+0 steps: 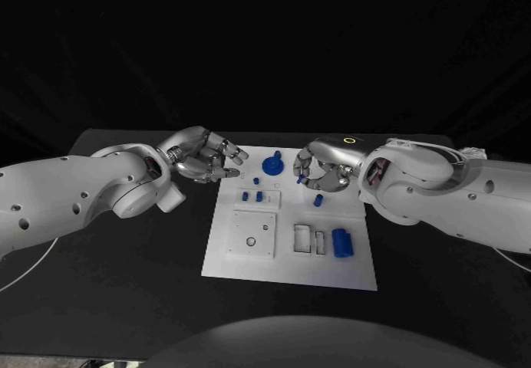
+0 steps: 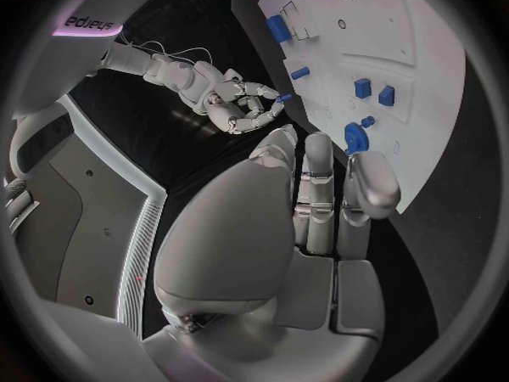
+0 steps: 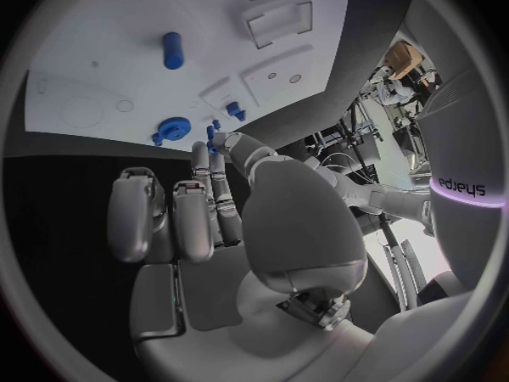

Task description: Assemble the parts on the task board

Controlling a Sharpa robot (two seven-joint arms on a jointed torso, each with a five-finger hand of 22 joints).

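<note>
Not much to see around the rig from my end. I've got a black table [image 1: 133, 307] under everything, matte and dark, and past its far edge it all drops into darkness. Off to one side there's a cluttered corner with a cardboard box [image 3: 402, 57] and some cables.

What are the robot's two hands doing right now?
Left hand: holds nothing, fingers curled in.
Right hand: pinches a small blue part.

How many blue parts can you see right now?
7. On the board: round part, stud, two cubes, peg, long block. Seventh part pinched in the right hand. Others may be hidden.
</note>
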